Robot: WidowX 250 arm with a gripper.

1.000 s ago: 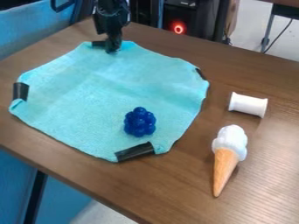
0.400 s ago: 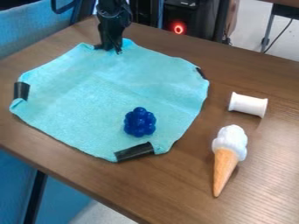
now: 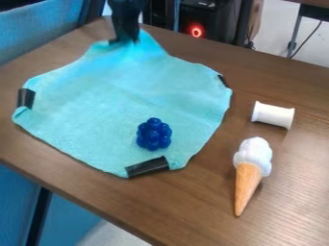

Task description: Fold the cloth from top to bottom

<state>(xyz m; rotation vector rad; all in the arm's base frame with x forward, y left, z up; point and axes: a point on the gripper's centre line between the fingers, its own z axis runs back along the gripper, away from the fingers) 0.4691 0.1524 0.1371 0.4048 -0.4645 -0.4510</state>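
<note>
My black gripper (image 3: 126, 40) hangs at the upper left of the view, shut on the far edge of the turquoise cloth (image 3: 122, 101). That edge is lifted off the table into a raised peak, and the rest of the cloth lies spread flat. Black tape strips mark its left, near and right edges. On the near part of the cloth sits a dark blue berry cluster (image 3: 154, 134).
To the right of the cloth, a white spool (image 3: 273, 115) lies on its side on the brown table (image 3: 193, 206). A toy ice cream cone (image 3: 250, 173) lies nearer the front. A blue seat (image 3: 38, 29) stands beyond the table's left edge.
The gripper has risen, pulling the cloth's far edge up with it. The left and right sides of the cloth have shifted slightly; the berry cluster has stayed put.
</note>
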